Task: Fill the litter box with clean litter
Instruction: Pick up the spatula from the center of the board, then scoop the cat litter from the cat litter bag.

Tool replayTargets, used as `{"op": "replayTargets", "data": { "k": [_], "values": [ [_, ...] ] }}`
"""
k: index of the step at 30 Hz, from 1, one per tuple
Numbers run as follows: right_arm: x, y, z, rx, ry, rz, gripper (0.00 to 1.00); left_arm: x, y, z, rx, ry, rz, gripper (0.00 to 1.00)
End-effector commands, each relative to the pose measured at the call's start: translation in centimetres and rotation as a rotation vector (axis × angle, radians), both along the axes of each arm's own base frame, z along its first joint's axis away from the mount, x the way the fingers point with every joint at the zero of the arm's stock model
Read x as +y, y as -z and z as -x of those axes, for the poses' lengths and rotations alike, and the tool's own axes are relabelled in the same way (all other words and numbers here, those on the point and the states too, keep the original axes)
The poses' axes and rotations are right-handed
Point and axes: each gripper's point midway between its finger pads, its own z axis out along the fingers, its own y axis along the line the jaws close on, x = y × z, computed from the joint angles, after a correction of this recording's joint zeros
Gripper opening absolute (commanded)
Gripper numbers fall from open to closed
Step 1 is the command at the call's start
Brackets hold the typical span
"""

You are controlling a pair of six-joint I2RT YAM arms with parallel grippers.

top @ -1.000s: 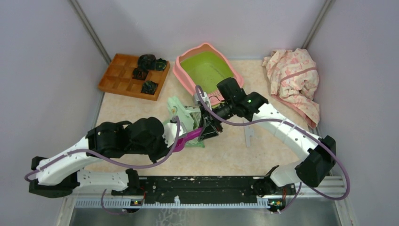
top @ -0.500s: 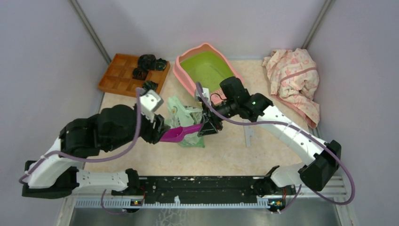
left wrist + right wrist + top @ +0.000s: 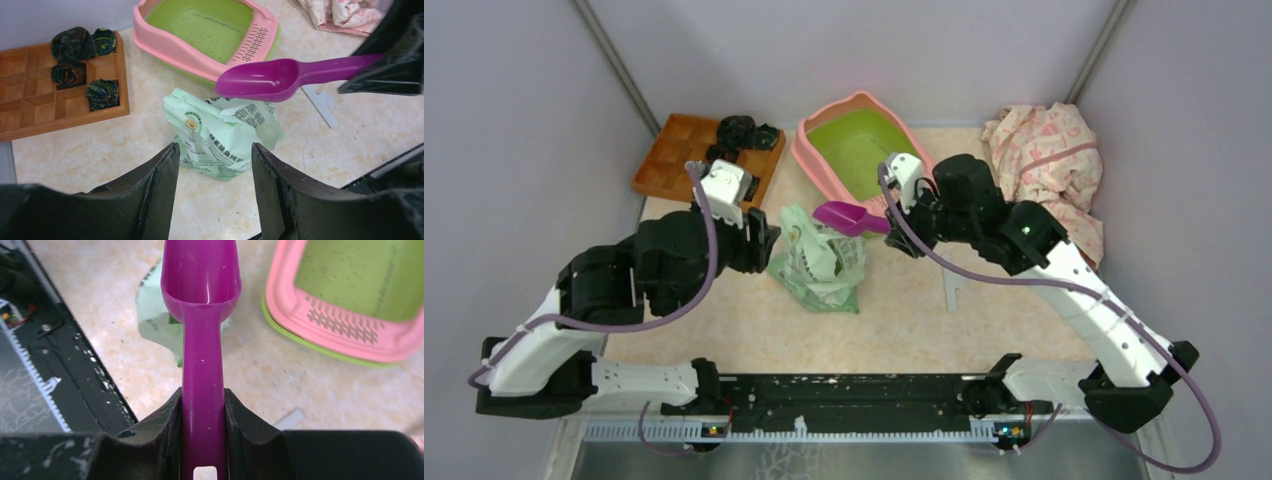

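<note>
Litter box [image 3: 859,150] sits far-middle on the table [image 3: 904,310], long axis diagonal from far-left to near-right, grate end toward the right tool [image 3: 202,402]; only sparse litter [image 3: 202,32] specks in the basin. Right tool is clamped on 1 purple scoop [image 3: 849,215], bowl pointing left above the green bag [image 3: 819,262]. Left tool [image 3: 215,155] has fingers apart, empty, beside the bag.

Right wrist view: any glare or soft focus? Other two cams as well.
Right wrist: a pale glare streak sits in the bowl of the purple scoop; the right gripper clamped on its handle looks fairly sharp, and the litter box behind is soft with motion blur. Left wrist: the open left gripper is dark and blurred up close, the bag print readable. Top external: even light, faint shadows on the table.
</note>
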Motion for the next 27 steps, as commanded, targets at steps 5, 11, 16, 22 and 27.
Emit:
{"op": "replayTargets", "data": {
  "k": [5, 11, 16, 22, 27],
  "values": [
    [-5.1, -2.9, 2.1, -0.05, 0.216, 0.088, 0.0, -1.8, -0.5, -3.8, -0.006, -0.104, 0.042, 0.62],
    [-5.2, -2.4, 4.4, -0.004, 0.221, 0.156, 0.0, -2.4, 4.4, -10.0, 0.121, -0.112, 0.048, 0.59],
    [-5.0, -1.6, 5.0, 0.039, 0.191, 0.228, 0.0, 1.3, 7.5, -14.8, 0.228, -0.158, 0.17, 0.61],
    [-4.7, -1.6, 4.6, 0.043, 0.181, 0.282, 0.0, 2.4, 11.2, -17.2, 0.318, -0.153, 0.24, 0.59],
    [-3.2, -1.0, 3.8, 0.052, 0.144, 0.323, 0.0, 2.8, 11.8, -17.4, 0.321, -0.158, 0.237, 0.6]
  ]
}}
